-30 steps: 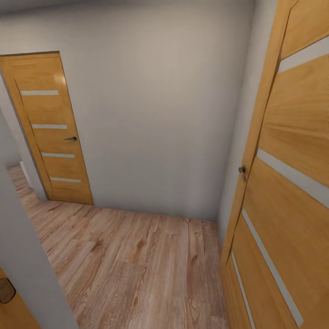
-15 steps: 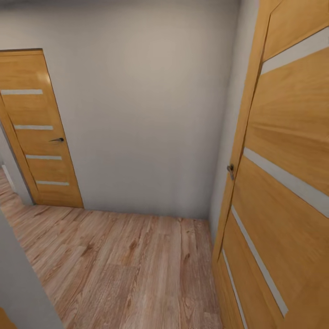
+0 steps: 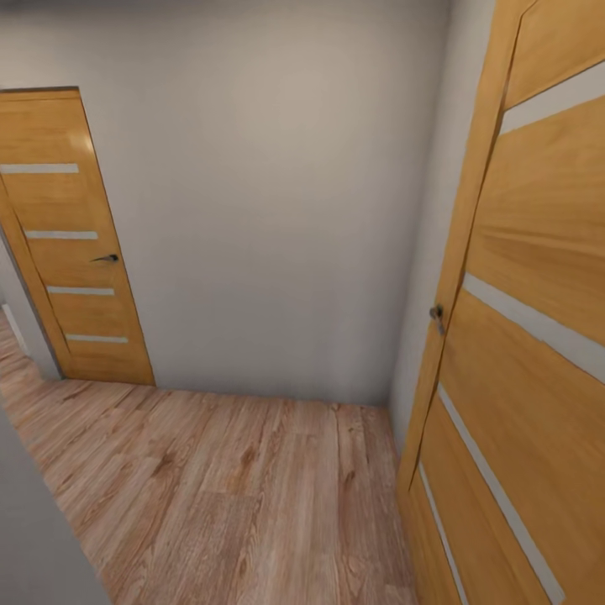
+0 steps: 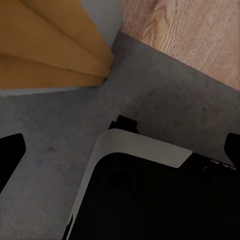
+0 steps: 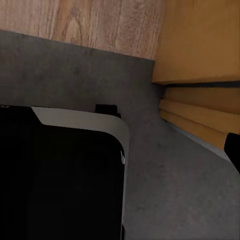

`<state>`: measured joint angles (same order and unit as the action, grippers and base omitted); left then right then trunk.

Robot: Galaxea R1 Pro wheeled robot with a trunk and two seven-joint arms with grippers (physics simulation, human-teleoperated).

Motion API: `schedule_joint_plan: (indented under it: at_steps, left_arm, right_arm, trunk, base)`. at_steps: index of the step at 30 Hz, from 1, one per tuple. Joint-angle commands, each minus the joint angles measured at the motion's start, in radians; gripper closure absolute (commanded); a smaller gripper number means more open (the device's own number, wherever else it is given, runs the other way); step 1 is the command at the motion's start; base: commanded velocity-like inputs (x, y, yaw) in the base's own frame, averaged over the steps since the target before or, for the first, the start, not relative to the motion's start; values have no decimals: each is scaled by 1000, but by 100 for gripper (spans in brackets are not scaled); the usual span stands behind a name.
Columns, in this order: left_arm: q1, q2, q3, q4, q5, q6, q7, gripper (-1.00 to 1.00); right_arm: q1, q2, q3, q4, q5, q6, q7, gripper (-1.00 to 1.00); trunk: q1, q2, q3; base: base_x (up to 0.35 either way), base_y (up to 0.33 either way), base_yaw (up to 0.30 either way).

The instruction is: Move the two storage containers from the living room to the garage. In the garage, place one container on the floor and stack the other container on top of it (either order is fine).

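Note:
The two storage containers are out of view. In the left wrist view my left gripper is open, its black fingertips far apart at the frame's edges with nothing between them. It hangs over my dark base and a mottled grey concrete floor. My right gripper looks open too. One black fingertip shows at the edge and the other is lost against my base. Nothing is held.
The head view looks into a small hallway with a light wood-plank floor and a white wall ahead. A closed wooden door is at the left. Another wooden door stands close at the right. A grey wall edge is at the near left.
The whole head view has shifted, so the camera moved. The left door sits further left in the picture and the near grey wall edge takes up less of it. Nothing else has changed.

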<state>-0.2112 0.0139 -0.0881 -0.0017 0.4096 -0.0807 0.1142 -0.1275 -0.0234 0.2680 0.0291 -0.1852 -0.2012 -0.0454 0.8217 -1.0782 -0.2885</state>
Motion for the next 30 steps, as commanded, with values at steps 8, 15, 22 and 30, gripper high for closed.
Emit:
schedule_joint_plan:
  at_steps: [8, 15, 22, 30]
  left_arm:
    - [-1, 0, -9, 0, 8, -2, 2, -100]
    - [-1, 0, -9, 0, 8, -2, 2, -100]
    - [-1, -1, -9, 0, 7, -2, 2, -100]
    - [-1, 0, -9, 0, 7, -3, 2, -100]
  right_arm:
    - [-1, 0, 10, 3, -8, -6, -1, -100]
    - [-1, 0, 11, 3, -7, -6, -1, -100]
    - [-1, 0, 11, 3, -7, -6, -1, -100]
    - [-1, -1, 12, 3, -5, -5, -1, -100]
  trunk:
    - [0, -1, -1]
    - [0, -1, -1]
    - [0, -1, -1]
    - [0, -1, -1]
  base:
    - [6, 6, 0]
    - [0, 0, 0]
    - [0, -4, 0]
    - [0, -74, 0]
